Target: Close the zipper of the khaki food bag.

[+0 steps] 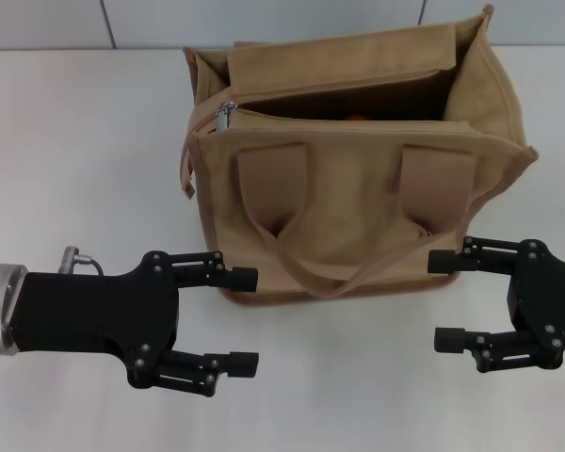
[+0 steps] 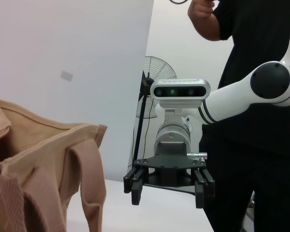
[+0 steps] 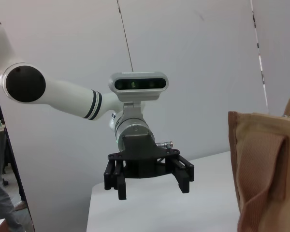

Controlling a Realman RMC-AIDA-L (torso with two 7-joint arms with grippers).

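Note:
The khaki food bag (image 1: 358, 202) stands upright in the middle of the white table, and its top gapes open. The zipper runs along the top edge, with its silver pull tab (image 1: 227, 114) at the bag's near left corner. One loop handle hangs down the front face. My left gripper (image 1: 246, 320) is open, low at the bag's front left. My right gripper (image 1: 444, 299) is open at the front right corner. Neither touches the bag. The bag (image 2: 38, 169) appears in the left wrist view with the right gripper (image 2: 169, 191) beyond it. The right wrist view shows the bag (image 3: 266, 169) and the left gripper (image 3: 152, 182).
Something orange (image 1: 358, 118) shows inside the bag. The white table (image 1: 85, 169) extends to both sides of the bag. In the left wrist view a person in black (image 2: 253, 121) stands behind the right arm, and a fan (image 2: 157, 75) is farther back.

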